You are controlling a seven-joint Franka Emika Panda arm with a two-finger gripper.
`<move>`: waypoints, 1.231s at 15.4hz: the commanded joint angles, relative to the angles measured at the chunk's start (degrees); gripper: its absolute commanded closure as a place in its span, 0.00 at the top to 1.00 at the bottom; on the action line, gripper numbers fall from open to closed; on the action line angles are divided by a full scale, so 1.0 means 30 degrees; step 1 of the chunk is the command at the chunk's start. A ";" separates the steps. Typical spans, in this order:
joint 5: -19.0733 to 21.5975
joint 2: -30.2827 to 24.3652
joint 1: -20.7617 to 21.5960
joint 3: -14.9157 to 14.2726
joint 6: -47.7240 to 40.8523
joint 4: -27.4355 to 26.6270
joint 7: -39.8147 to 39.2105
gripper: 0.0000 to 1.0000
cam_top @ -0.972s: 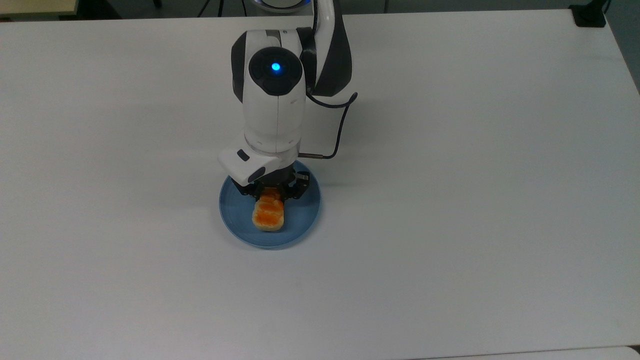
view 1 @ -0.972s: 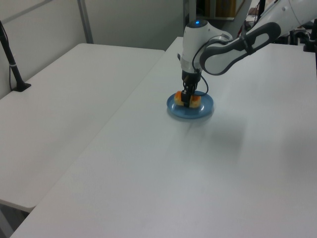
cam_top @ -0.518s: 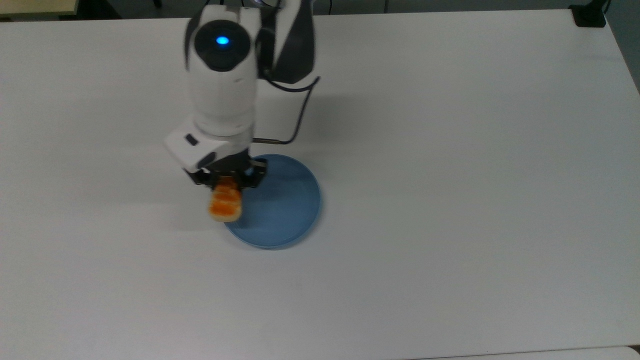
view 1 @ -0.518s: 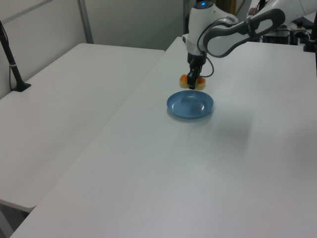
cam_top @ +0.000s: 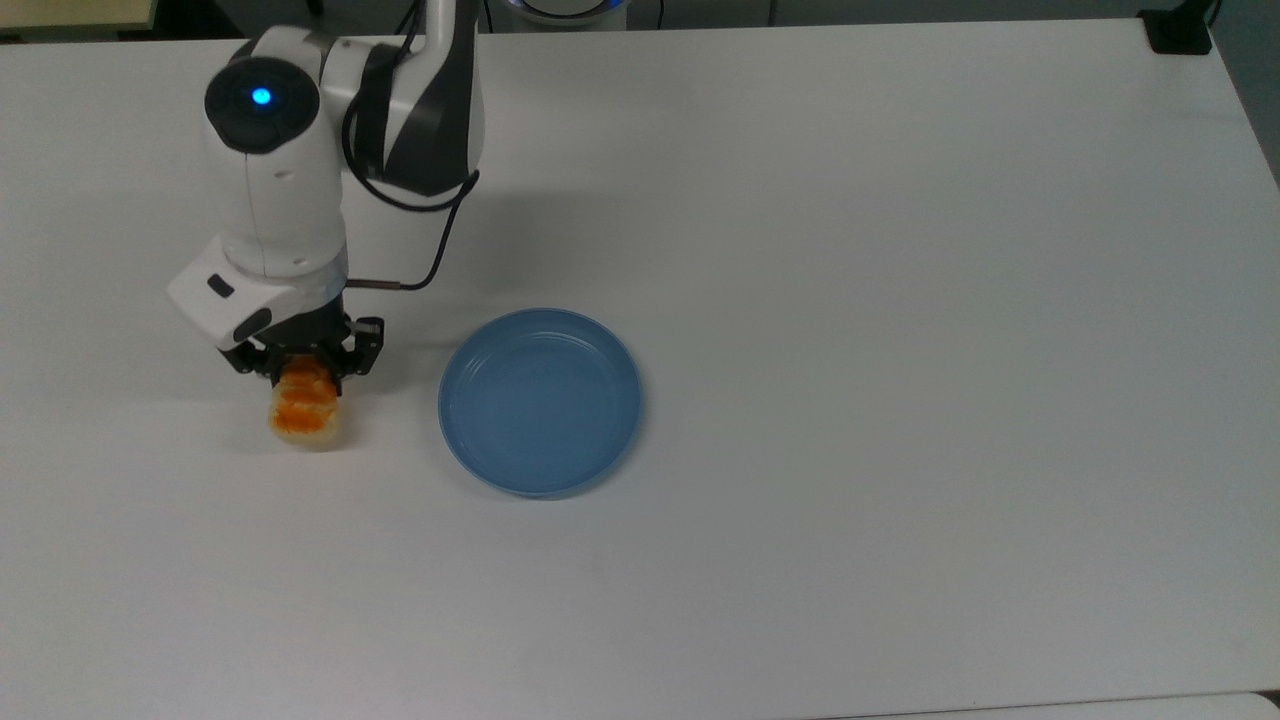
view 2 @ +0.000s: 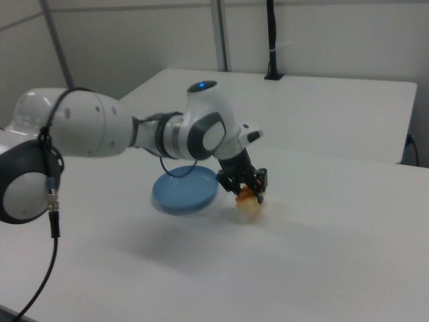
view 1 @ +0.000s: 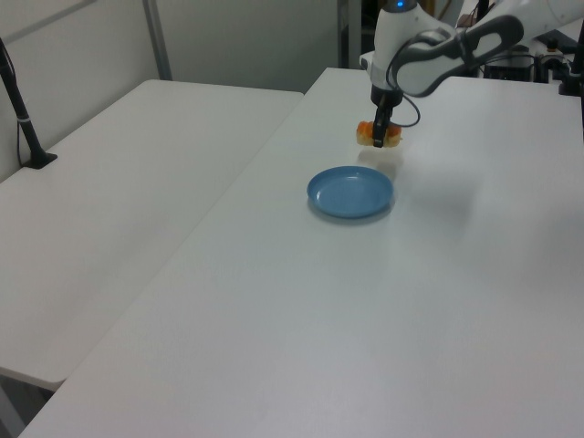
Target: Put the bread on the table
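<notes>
Bright, even light; soft shadows

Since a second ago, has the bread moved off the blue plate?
Yes. In the top view the bread, held in the gripper, now sits off the top view's left of the blue plate, over the table.

Bread [cam_top: 303, 414] lifted off blue plate [cam_top: 540, 402], carried by gripper [cam_top: 300, 363] to the top view's left, held over bare counter [cam_top: 900, 300], plate left empty.
</notes>
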 commanded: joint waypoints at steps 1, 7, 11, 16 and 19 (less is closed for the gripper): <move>-0.1631 0.1278 -0.0295 0.0052 0.1676 -0.0043 -0.0132 0.62; -0.1224 0.0080 -0.0326 0.0139 0.1355 -0.0043 0.0688 1.00; -0.0143 -0.1471 0.0636 0.0374 -0.0895 -0.0043 0.1798 1.00; 0.0798 -0.4340 0.3040 0.0403 -0.5724 -0.0072 0.5021 1.00; 0.0886 -0.6040 0.4387 0.0374 -0.8278 -0.0072 0.5870 1.00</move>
